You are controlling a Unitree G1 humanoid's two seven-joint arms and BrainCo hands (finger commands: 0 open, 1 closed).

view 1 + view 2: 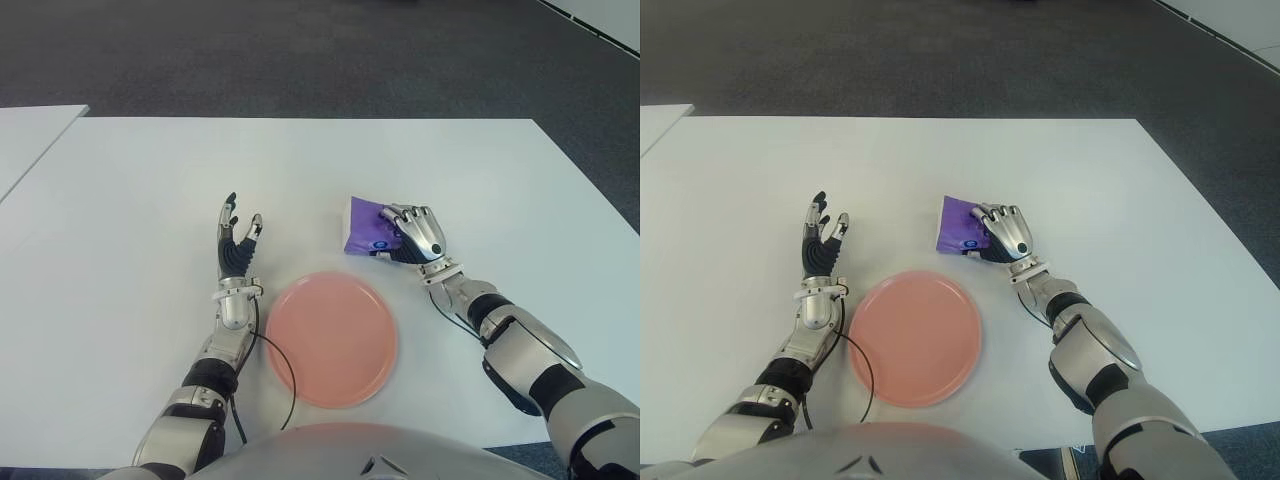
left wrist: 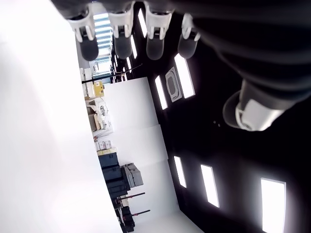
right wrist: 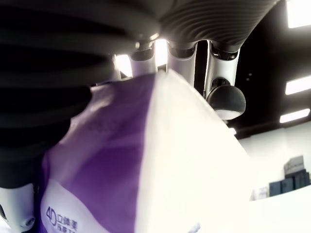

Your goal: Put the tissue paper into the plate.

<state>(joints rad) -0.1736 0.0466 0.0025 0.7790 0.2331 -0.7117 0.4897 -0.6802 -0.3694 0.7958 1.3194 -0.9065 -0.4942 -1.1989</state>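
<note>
A purple and white tissue pack (image 1: 362,229) lies on the white table (image 1: 300,170), just beyond the pink plate (image 1: 330,338). My right hand (image 1: 412,236) covers the pack's right side with its fingers curled around it. The right wrist view shows the tissue pack (image 3: 146,160) pressed against the palm, fingers (image 3: 221,92) wrapped over its far edge. My left hand (image 1: 238,245) shows left of the plate, fingers straight and spread, holding nothing.
A black cable (image 1: 280,365) runs from my left forearm along the plate's left rim. A second white table (image 1: 30,135) stands at the far left. Dark carpet lies beyond the table's far edge.
</note>
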